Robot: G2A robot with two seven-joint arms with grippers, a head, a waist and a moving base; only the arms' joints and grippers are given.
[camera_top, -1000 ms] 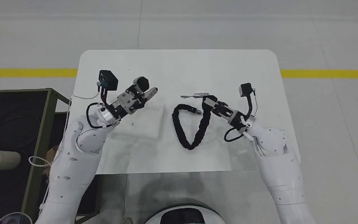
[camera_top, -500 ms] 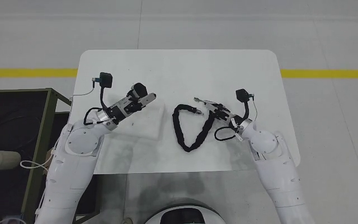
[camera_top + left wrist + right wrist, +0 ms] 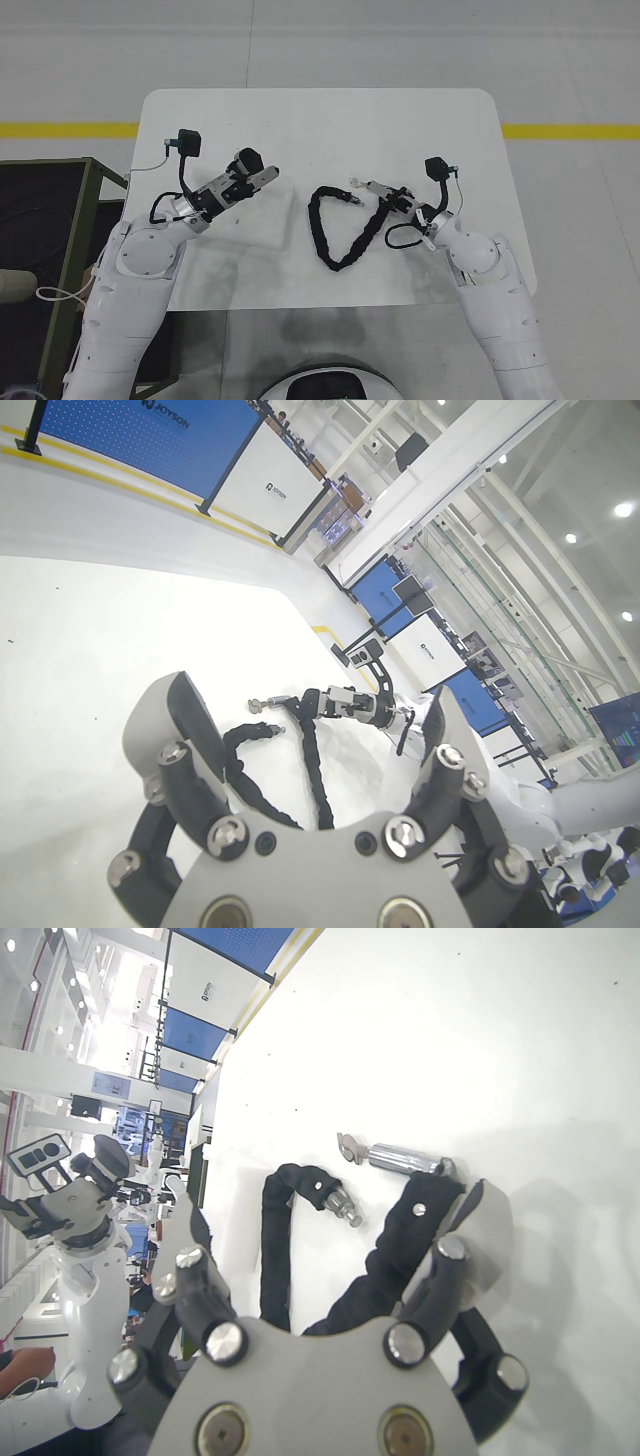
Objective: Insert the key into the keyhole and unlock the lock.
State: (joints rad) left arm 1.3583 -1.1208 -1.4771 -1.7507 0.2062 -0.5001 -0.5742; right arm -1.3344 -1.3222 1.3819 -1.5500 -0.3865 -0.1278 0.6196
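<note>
At the lock [image 3: 317, 222], right claw [image 3: 394, 196] barely shifted — left claw [image 3: 262, 168] unmoved.

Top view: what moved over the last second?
Both arms drew back slightly toward the robot. The right gripper is open astride the chain at its cylinder. The cylinder and the key shifted a little nearer with it. The left gripper, open and empty, has held still for the last half second. The chain's loop and pin stayed put.
</note>
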